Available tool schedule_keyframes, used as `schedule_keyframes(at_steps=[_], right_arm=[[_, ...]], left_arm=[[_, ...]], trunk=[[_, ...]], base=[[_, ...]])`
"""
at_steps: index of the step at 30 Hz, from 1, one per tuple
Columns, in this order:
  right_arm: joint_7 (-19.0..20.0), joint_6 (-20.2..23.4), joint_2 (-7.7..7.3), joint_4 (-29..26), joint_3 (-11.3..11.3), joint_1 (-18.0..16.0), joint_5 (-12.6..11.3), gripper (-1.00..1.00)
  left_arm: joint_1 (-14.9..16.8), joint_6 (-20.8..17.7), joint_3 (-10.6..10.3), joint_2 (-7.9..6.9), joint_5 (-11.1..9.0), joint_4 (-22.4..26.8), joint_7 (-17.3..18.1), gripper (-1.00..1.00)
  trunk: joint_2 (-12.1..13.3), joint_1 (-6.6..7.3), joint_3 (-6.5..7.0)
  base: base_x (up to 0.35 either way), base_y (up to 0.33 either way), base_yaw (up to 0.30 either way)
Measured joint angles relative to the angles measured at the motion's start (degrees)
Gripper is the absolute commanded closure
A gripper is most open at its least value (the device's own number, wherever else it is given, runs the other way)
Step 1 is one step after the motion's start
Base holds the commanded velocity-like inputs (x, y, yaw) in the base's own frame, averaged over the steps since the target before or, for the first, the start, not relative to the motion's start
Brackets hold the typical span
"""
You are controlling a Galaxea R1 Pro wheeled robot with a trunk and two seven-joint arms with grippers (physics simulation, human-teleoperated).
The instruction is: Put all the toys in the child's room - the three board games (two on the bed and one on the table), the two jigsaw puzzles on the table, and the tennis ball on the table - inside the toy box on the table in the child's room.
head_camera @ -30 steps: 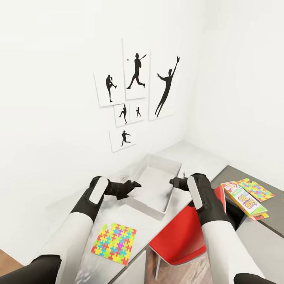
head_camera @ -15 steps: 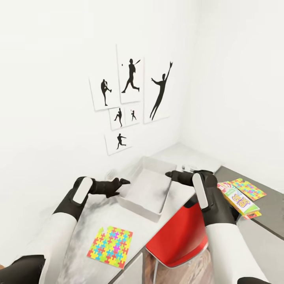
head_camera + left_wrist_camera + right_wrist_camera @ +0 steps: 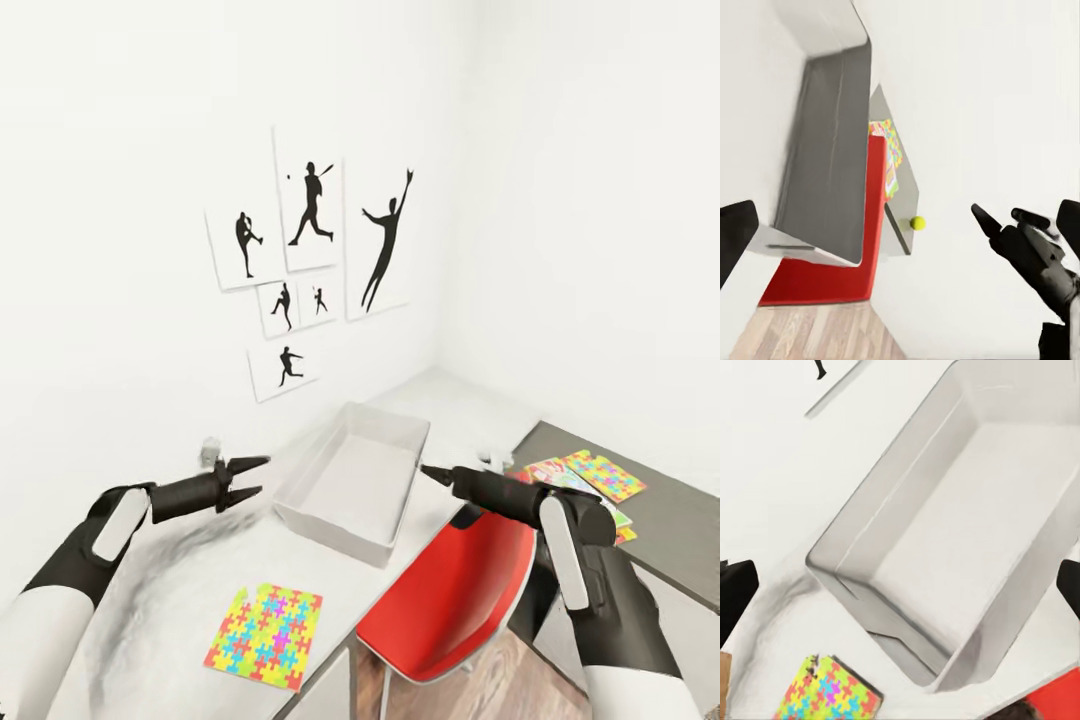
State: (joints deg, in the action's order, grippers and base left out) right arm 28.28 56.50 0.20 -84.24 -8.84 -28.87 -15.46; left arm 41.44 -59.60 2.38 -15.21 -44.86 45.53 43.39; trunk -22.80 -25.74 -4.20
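**Tray between two open grippers, nothing in hand**

Sitting on the pale mottled table [image 3: 180, 590], the toy box [image 3: 352, 478]: a light-grey tray, nothing inside it, long axis running from the near left toward the far right corner of the room, one long side facing the near table edge. Tilted in the right wrist view [image 3: 945, 547], interior bare.

To its left, the left gripper [image 3: 248, 476], fingers parted, nothing between them, tips pointing right toward the tray's long side and apart from it. To its right, the right gripper [image 3: 432, 474], pointing left at the tray's other long side; jaws spread wide going by its wrist view, where the two dark fingertips sit at opposite edges with nothing held. Same gripper caught in the left wrist view [image 3: 1001, 232], seen across the tray.

Near left on the table, one jigsaw puzzle [image 3: 264, 636], flat, by the near edge, well apart from the tray; a corner of it also in the right wrist view [image 3: 829, 690]. Far right on the lower dark grey section [image 3: 680, 540], a second jigsaw puzzle [image 3: 602, 474] beside the flat board games [image 3: 560, 476], overlapping in a loose pile. Tennis ball [image 3: 918, 223] at the table's edge in the left wrist view, small and yellow-green.

Red chair [image 3: 450, 600] tucked against the table's near side, under the right arm. Baseball posters [image 3: 310, 260] on the far wall.
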Motion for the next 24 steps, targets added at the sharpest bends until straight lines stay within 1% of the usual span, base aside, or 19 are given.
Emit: schedule_keyframes(at_steps=[1, 2, 3, 5, 7, 8, 10, 13, 14, 15, 18, 19, 24], right_arm=[[3.89, -0.66, -0.96, -0.52, -1.55, 1.49, 0.06, -1.0], [5.92, -1.18, -1.31, -0.7, -2.53, 2.26, 0.03, -1.0], [9.67, -2.61, -1.8, -0.91, -4.47, 3.62, 0.14, -1.0], [13.43, -4.43, -2.11, -1.03, -6.5, 5.12, 0.13, -1.0], [20.12, -8.14, -2.3, -1.13, -9.65, 7.91, 0.24, -1.0], [21.62, -8.96, -2.26, -1.14, -10.21, 8.54, 0.25, -1.0], [25.97, -11.08, -2.12, -1.1, -11.5, 10.17, 0.33, -1.0], [28.2, -11.95, -2.0, -1.17, -12.06, 10.87, 0.3, -1.0], [28.71, -12.12, -1.94, -1.22, -12.17, 11.04, 0.28, -1.0], [29.03, -12.27, -1.85, -1.17, -12.25, 11.15, 0.3, -1.0], [29.44, -12.6, -1.76, -0.98, -12.28, 11.26, 0.24, -1.0], [29.58, -12.93, -1.73, -0.91, -12.29, 11.3, 0.21, -1.0], [29.66, -13.8, -1.73, -0.93, -12.41, 11.34, 0.3, -1.0]], left_arm=[[-1.16, 0.16, -0.02, -1.67, 0.2, 0.0, 4.64, -1.0], [-1.77, 0.25, -0.03, -2.47, 0.27, 0.0, 6.84, -1.0], [-2.87, 0.41, -0.02, -3.76, 0.44, 0.02, 10.45, -1.0], [-3.94, 0.53, 0.0, -4.83, 0.55, 0.01, 13.35, -1.0], [-5.79, 0.84, 0.02, -6.08, 0.8, 0.03, 16.54, -1.0], [-6.26, 0.95, 0.02, -6.29, 0.82, 0.03, 17.06, -1.0], [-7.71, 1.41, 0.11, -6.81, 0.93, 0.06, 18.31, -1.0], [-8.37, 1.61, 0.22, -7.42, 0.89, 0.56, 19.18, -1.0], [-8.55, 1.66, 0.21, -7.96, 0.87, 1.1, 19.6, -1.0], [-8.67, 1.7, 0.19, -8.57, 0.88, 1.55, 20.02, -1.0], [-8.84, 1.76, 0.18, -9.5, 0.91, 2.25, 21.01, -1.0], [-8.9, 1.77, 0.23, -9.87, 0.92, 2.53, 22.03, -1.0], [-8.97, 1.85, 0.27, -10.22, 1.08, 2.78, 24.29, -1.0]], trunk=[[0.0, 0.0, 0.09], [0.0, 0.0, 0.19], [0.0, 0.0, 0.28], [0.0, 0.0, 0.47], [0.0, 0.0, 0.65], [0.0, 0.0, 0.75], [0.0, 0.0, 0.92], [0.01, -0.01, 1.09], [0.01, -0.01, 1.11], [0.01, 0.0, 1.13], [0.01, -0.01, 1.15], [0.01, -0.01, 1.16], [0.01, -0.01, 1.16]], base=[[0.0, 0.0, -0.133], [0.0, 0.0, -0.133], [0.0, 0.0, -0.133], [0.0, 0.0, -0.133], [0.0, 0.0, -0.133], [0.0, 0.0, -0.131], [0.0, 0.0, -0.093], [0.0, 0.0, -0.041], [0.0, 0.0, -0.017], [0.0, 0.0, -0.014], [0.0, 0.0, -0.007], [0.0, 0.0, -0.002], [0.0, 0.0, -0.001]])
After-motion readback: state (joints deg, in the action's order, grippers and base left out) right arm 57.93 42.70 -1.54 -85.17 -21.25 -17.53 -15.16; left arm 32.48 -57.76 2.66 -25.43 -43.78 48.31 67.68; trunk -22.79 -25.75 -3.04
